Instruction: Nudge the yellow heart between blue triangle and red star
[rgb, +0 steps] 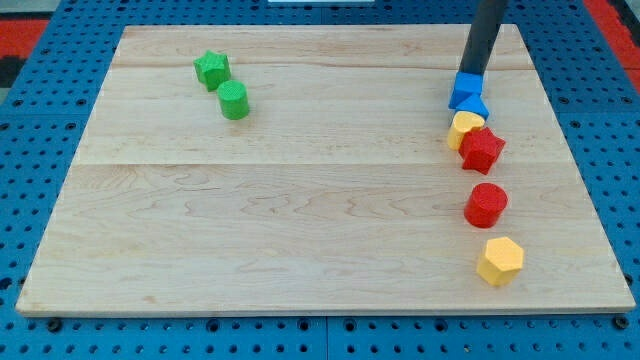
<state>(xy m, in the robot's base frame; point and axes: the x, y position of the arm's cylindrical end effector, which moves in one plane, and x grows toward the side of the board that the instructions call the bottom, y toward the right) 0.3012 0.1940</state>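
The yellow heart lies at the view's right, touching the red star on its lower right and the blue triangle just above it. A blue cube sits right above the triangle. My tip rests at the top edge of the blue cube, above the whole cluster. The heart is partly covered by the star.
A red cylinder and a yellow hexagon lie below the star. A green star and a green cylinder sit at the upper left. The wooden board ends close to the right of the cluster.
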